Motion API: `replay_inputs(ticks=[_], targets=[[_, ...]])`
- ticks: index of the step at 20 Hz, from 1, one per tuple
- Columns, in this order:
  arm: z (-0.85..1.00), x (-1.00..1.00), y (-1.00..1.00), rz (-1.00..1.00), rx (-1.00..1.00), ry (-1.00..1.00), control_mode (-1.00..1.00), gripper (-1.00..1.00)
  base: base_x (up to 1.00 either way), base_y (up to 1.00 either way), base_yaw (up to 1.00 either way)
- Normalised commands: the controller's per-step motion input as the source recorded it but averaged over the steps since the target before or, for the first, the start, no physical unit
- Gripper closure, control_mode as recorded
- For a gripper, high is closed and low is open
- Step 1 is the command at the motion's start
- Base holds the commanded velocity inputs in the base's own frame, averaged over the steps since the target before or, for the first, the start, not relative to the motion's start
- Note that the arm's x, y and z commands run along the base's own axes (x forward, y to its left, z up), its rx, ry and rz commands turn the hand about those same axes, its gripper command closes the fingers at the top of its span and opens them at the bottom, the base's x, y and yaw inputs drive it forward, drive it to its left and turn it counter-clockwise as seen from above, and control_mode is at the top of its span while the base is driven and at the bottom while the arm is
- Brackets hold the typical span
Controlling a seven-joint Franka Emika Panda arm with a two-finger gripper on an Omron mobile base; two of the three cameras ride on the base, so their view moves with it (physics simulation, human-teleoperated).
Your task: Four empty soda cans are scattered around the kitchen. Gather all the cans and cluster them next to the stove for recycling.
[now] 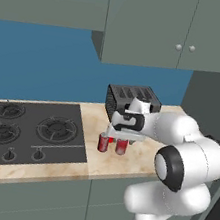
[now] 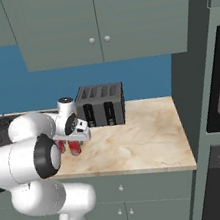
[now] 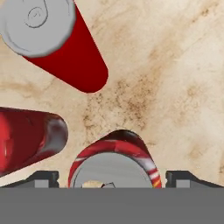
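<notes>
standing upright: three soda cans [image 3: 114, 162]

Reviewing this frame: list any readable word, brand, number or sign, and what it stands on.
No readable text anywhere.
Red soda cans with silvery tops: red and white pattern on the nearest one, no lettering legible.
Black slotted toaster: no label readable.
Flat black stove: knobs too small to show any marks.
</notes>
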Motion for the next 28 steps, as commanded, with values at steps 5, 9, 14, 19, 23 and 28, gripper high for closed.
replay_inputs(ticks=[5,9,14,19,23,28], targets=[[0.05,-0.13,0.00,0.00,0.00,-0.01,-1.00,-1.00,0.00,0.00,0.00],[0.23,-0.02,0.00,0.00,0.00,-0.07,-1.00,-1.00,0.00,0.00,0.00],[0.29,-0.08,0.00,-0.01,0.00,-0.04,-1.00,-1.00,0.00,0.00,0.00],[0.19,-0.27,-0.02,-0.07,0.00,0.00,-1.00,-1.00,0.00,0.00,0.00],[0.15,-0.31,-0.01,-0.05,0.00,-0.02,-1.00,-1.00,0.00,0.00,0.00],[0.23,-0.24,0.00,-0.04,0.00,-0.01,-1.00,-1.00,0.00,0.00,0.00]])
